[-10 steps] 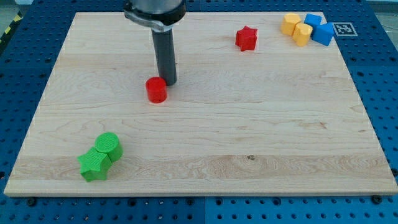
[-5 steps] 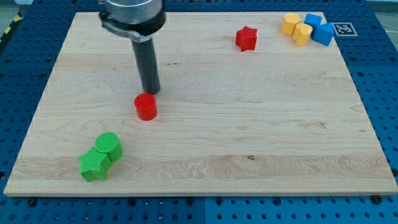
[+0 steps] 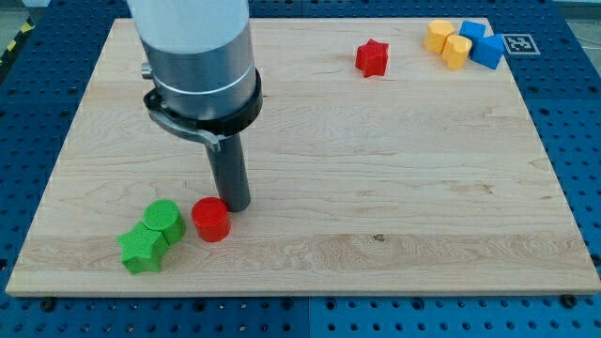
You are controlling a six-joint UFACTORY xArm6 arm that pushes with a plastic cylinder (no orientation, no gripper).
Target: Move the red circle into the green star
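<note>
No claw fitted, so no spread or pinch to tell; my tip (image 3: 235, 206) touches red circle (image 3: 211, 220) from upper right, placed to shove it left toward green star (image 3: 142, 248). Circle sits just beside green circle (image 3: 164, 219), near star. Count: two red, two green, two yellow, two blue.

We list: red circle (image 3: 211, 220); green star (image 3: 143, 248); green cylinder (image 3: 164, 219); red star (image 3: 372, 58); two yellow blocks (image 3: 448, 43); two blue blocks (image 3: 481, 43); pale wood-grain board (image 3: 423, 178); blue perforated desk (image 3: 582, 103); dark rod, my tip (image 3: 235, 207).
</note>
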